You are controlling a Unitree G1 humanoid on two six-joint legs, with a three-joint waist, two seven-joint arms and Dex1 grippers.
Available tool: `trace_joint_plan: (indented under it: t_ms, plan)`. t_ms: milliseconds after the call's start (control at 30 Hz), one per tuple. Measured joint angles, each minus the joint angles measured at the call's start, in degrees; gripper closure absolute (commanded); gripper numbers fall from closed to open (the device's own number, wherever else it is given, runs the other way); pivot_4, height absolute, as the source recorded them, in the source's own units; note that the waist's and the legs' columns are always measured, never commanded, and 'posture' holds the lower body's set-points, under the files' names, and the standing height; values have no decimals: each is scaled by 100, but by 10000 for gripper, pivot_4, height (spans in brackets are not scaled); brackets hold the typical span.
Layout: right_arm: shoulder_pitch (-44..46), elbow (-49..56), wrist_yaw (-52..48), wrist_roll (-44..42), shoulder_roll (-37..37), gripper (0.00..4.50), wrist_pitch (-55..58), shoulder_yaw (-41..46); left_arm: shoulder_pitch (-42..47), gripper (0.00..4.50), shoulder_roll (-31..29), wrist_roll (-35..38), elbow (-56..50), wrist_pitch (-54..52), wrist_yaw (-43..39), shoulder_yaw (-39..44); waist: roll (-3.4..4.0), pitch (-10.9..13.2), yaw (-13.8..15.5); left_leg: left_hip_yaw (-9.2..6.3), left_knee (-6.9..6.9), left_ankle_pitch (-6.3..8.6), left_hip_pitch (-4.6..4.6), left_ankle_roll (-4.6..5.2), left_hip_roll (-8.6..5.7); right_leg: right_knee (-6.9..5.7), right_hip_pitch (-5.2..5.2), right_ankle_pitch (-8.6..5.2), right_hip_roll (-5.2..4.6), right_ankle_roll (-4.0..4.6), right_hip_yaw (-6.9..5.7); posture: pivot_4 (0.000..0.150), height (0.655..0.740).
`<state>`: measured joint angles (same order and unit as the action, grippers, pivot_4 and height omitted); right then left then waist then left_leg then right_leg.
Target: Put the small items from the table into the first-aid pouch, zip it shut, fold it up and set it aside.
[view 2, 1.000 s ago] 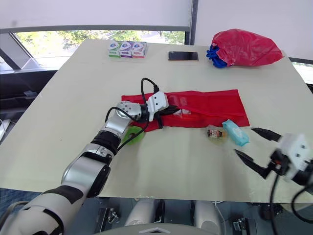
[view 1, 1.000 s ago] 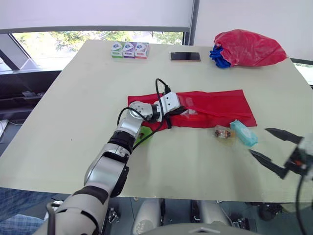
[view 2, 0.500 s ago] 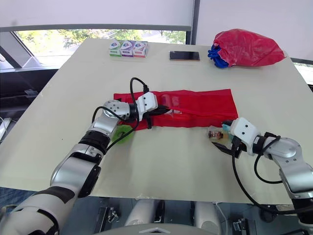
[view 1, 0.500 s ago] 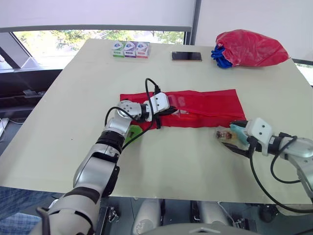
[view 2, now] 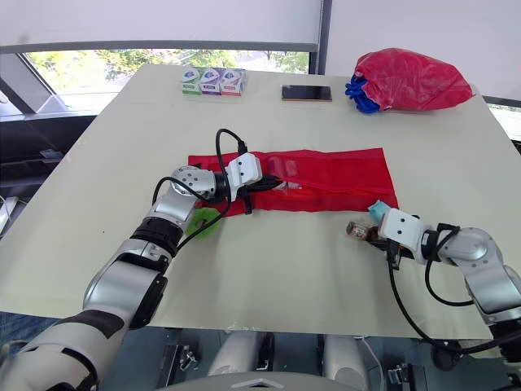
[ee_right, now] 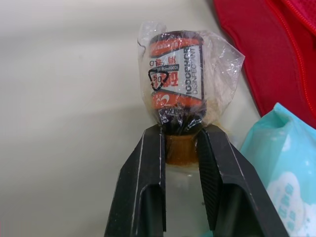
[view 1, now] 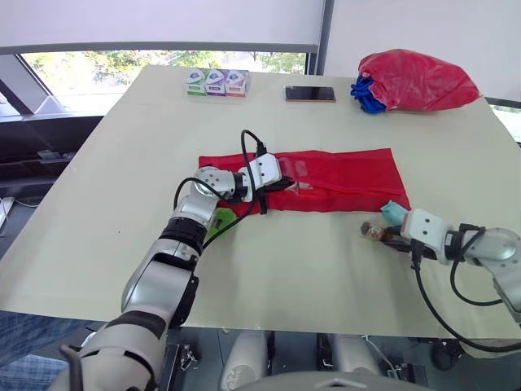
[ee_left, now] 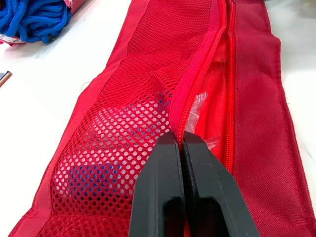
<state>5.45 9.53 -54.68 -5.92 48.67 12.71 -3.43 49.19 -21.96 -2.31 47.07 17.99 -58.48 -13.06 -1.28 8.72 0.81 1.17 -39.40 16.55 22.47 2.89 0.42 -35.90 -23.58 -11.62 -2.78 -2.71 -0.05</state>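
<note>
Beige table (view 1: 122, 163), left claw (ee_left: 180, 143) closed on red pouch (ee_left: 123, 98), right claw (ee_right: 180, 133) gripping wrapped bottle (ee_right: 174, 79)

Office or lab rm, can't tell which. Big pale table (view 1: 122, 244) w/ a smartphone (view 1: 310, 94) & 3 small boxes (view 1: 216, 82) near its far edge. Wide window (view 1: 163, 61) behind, white roller blind (view 1: 163, 20) partway down, trees outside. Plain white wall (view 1: 407, 24) beside it.

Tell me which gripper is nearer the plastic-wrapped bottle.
Right. The right gripper clasps the wrapped bottle by its cap; the left gripper is well away, pinching the red pouch at its zipper edge.
</note>
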Motion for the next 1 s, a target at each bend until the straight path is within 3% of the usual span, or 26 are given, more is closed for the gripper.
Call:
trace_joint_plan:
  t_ms: [267,467,667,1000]
  plan:
    - [90,1228,582,-360,-425,41510,1724,28,-2,45000,109,24,-2,0,-7,10,0,0,2,-2,-1,0,1,0,6,-2,0,0,-1,0,0,1500,7400]
    - [1298,1733,1279,-348,-1022,41510,3801,-655,-78,45000,240,87,-141,-8,-79,104,0,-1,-11,-3,-3,0,1,-1,10,-5,-4,2,-2,3,-2,1500,7400]
    - [2087,1408,1695,-371,-1604,41510,5041,-1140,-251,45000,302,139,-406,-36,-143,129,-1,-1,3,-13,-2,0,14,-1,1,1,-5,2,-7,3,-13,1500,7400]
    - [2504,823,2155,-406,-2155,41510,5596,-1197,-523,45000,478,144,-826,-204,-33,130,1,-1,1,-22,-1,0,16,0,-4,-3,-6,2,-7,3,-21,1500,7400]
